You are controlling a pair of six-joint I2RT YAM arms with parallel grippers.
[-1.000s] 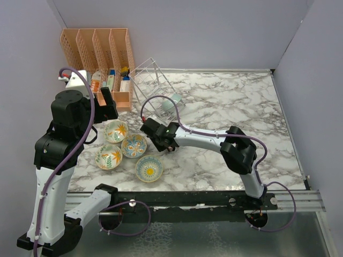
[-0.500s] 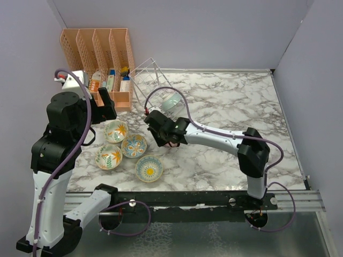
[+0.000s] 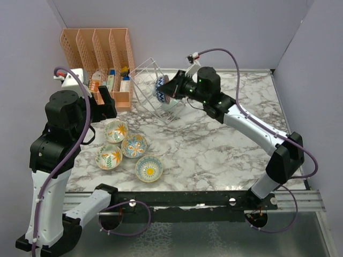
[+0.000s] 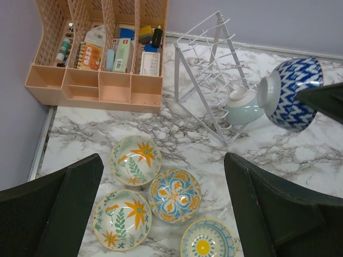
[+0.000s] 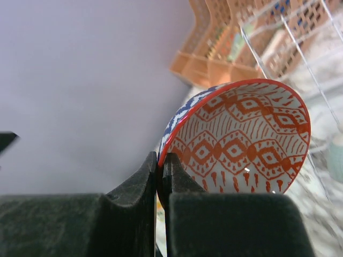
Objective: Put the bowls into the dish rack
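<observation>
right gripper (image 5: 162, 160) pinched on rim of zigzag bowl (image 4: 292, 93), held on edge in air just beside dish rack (image 4: 206, 69) | left gripper (image 3: 105, 103) spread, empty | teal bowl (image 4: 242, 104) in rack | risk: thin rim pinch may slip; bowl may knock teal bowl or shove light wire rack

Blue zigzag bowl (image 4: 293, 93) has red diamonds inside.

Robot lab bench dressed as a kitchen counter
Plain lilac panels (image 3: 177, 32) are walling in a marble-print table (image 3: 214, 155) on three sides, while two robot arms (image 3: 252, 126) are sitting bolted to a metal rail (image 3: 187, 199) along its near edge.
</observation>
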